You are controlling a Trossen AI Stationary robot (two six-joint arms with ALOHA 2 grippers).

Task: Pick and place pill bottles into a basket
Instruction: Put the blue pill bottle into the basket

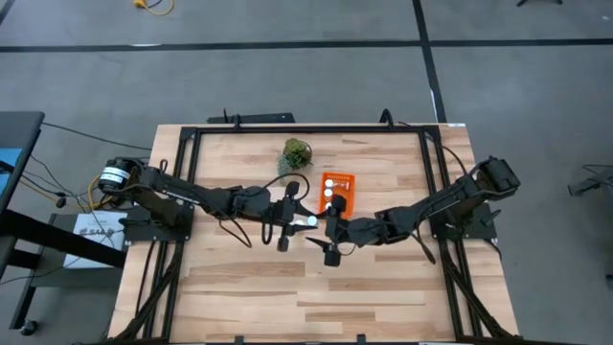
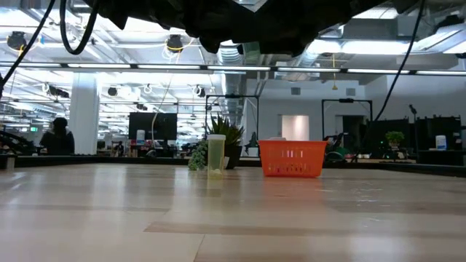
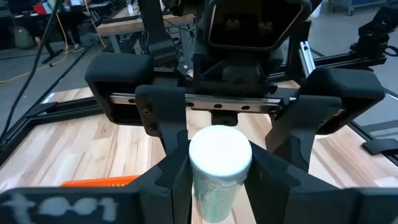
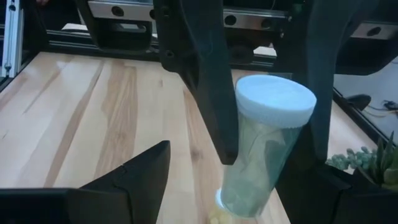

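Beside the basket [image 1: 336, 192], the left pincer [image 1: 300, 221] clamps a pill bottle [image 1: 311, 221] facing the open right pincer [image 1: 331, 240].

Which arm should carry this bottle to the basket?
Left. The left hand already grips the pill bottle between its fingers, near the basket; the right hand is open beside it.

Grey floor [image 1: 287, 86] surrounds the wooden table [image 1: 239, 287]. Beyond its far edge, an open office with ceiling strip lights [image 2: 131, 65], monitors [image 2: 153, 125], and a seated person [image 2: 57, 137].
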